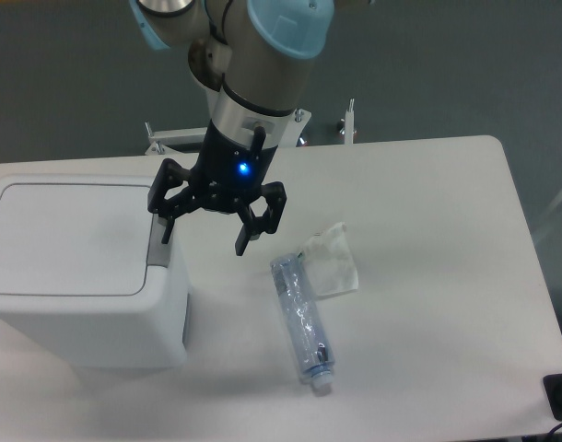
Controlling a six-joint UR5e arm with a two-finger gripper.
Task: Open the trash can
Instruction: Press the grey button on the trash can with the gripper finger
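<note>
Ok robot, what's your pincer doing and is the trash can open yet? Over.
Pincer open, empty, by the grey push tab. Trash can lid shut. Plastic bottle and clear bag lie off right, not blocking.

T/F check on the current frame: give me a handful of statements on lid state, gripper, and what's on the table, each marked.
1. The trash can lid is shut. True.
2. The gripper holds the plastic bottle. False: its fingers are spread and empty, and the bottle lies on the table to the right of it.
3. The gripper is at the can's edge with the grey push-button tab. True.
4. The bottle stands upright. False: it lies on its side.
5. A clear plastic bag lies beside the bottle's upper end. True.
6. The bag sits on the lid. False: it is on the table.
</note>
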